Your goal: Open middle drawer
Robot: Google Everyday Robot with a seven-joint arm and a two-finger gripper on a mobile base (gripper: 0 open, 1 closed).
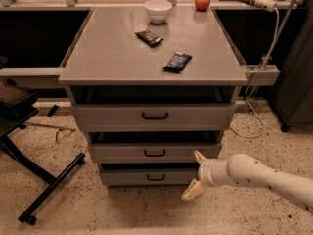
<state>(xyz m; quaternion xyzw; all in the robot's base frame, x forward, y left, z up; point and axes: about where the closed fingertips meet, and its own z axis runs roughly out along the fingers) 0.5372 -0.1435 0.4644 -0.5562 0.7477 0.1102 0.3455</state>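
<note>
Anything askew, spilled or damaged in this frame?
Nothing stands out. The bowl, apple and two snack packets sit intact on the cabinet top; the pincer hangs open by the right end of the middle drawer, clear of its handle.

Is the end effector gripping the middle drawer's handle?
No, the end effector sits open near the right end of the middle drawer, clear of its handle.

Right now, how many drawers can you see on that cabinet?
3, stacked: top drawer, the middle drawer below it, bottom drawer lowest. None look hidden. The gripper, open, is in front of the bottom drawer's right end.
</note>
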